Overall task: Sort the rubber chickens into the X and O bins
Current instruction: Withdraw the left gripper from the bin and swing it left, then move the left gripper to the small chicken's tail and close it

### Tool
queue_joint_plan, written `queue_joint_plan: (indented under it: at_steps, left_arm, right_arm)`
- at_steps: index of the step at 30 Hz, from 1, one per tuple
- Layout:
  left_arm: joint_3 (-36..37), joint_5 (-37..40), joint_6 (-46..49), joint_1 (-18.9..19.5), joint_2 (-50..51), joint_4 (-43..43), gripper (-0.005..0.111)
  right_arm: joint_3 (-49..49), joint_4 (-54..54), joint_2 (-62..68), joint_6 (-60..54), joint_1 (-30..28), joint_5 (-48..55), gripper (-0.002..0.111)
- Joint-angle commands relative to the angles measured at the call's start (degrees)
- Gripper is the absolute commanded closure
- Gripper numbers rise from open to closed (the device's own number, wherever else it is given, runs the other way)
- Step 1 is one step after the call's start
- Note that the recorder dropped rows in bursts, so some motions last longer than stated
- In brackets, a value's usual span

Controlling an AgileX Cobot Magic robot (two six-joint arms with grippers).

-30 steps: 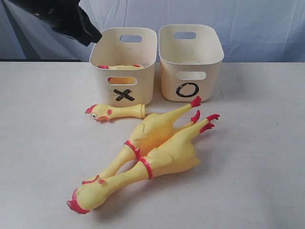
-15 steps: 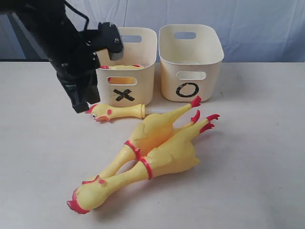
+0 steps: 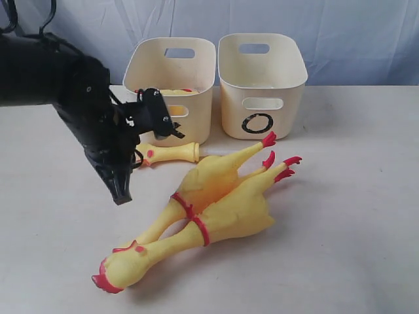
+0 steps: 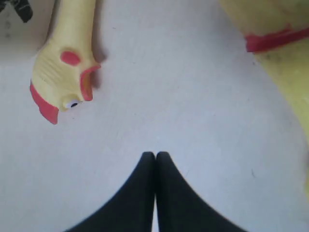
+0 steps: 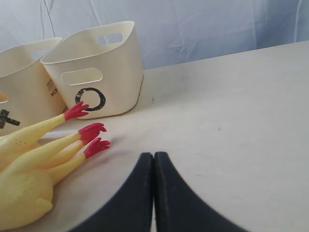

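Currently | left gripper (image 3: 122, 195) pressed together, empty, poised just left of the head-and-neck piece (image 3: 169, 154), which is laid on the table (image 3: 340, 222) at the near side of the X bin (image 3: 196, 75) | right gripper (image 5: 154, 155) likewise pressed together | advice: jaws to be spread first, neck to be straddled crosswise, squarely.

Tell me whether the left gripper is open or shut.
Shut, holding nothing: in the left wrist view the left gripper has its black fingers pressed together with no gap, above the table near the loose chicken head.
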Motion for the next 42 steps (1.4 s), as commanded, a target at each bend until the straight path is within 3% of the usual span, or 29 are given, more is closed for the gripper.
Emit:
queue_joint_plan:
  at_steps: [1, 5, 10, 13, 15, 20, 24, 28, 29, 31, 38, 42]
  left_arm:
    - [4.25, -10.46, -3.96, 4.52, -0.69, -4.88, 0.106]
    - [4.67, -12.53, -2.46, 10.18, -0.69, -11.34, 0.106]
    - [4.67, -12.12, 12.89, 18.95, -0.69, -26.46, 0.106]
    - [4.67, -7.77, 38.99, 28.11, -0.42, -54.75, 0.107]
    - [4.67, -3.3, 46.74, 32.81, 1.03, -66.11, 0.107]
    - [4.67, 9.12, 47.34, 40.09, 9.41, -80.52, 0.107]
    - [4.57, 7.93, 45.04, 40.98, 15.61, -88.94, 0.105]
    - [1.9, 6.29, 44.41, 40.98, 18.86, -90.16, 0.082]
    - [1.15, 4.88, 43.67, 40.86, 19.66, -90.99, 0.069]
    - [0.1, 2.92, 43.67, 40.75, 20.18, -92.7, 0.056]
    - [-2.86, -0.51, 43.26, 37.84, 20.32, -87.66, 0.055]
    - [-3.23, -7.5, 41.87, 34.75, 20.45, -84.63, 0.055]
  right_arm:
    - [0.06, -0.13, -0.22, -0.17, 0.11, -0.55, 0.109]
    - [0.06, -0.13, -0.22, -0.17, 0.11, -0.55, 0.109]
    - [0.06, -0.13, -0.22, -0.17, 0.11, -0.55, 0.109]
    - [0.06, -0.13, -0.22, -0.17, 0.11, -0.55, 0.109]
    - [0.06, -0.13, -0.22, -0.17, 0.11, -0.55, 0.109]
    - [0.06, -0.13, -0.22, -0.17, 0.11, -0.55, 0.109]
    - [0.06, -0.04, -0.22, -0.17, 0.11, -0.55, 0.109]
    - [0.06, 0.02, -0.22, -0.17, 0.11, -0.55, 0.109]
    - [0.06, 0.02, -0.22, -0.17, 0.11, -0.55, 0.109]
    - [0.06, 0.02, -0.22, -0.17, 0.11, -0.55, 0.109]
    - [0.06, 0.02, -0.22, -0.17, 0.11, -0.55, 0.109]
    - [0.06, 0.02, -0.22, -0.17, 0.11, -0.55, 0.109]
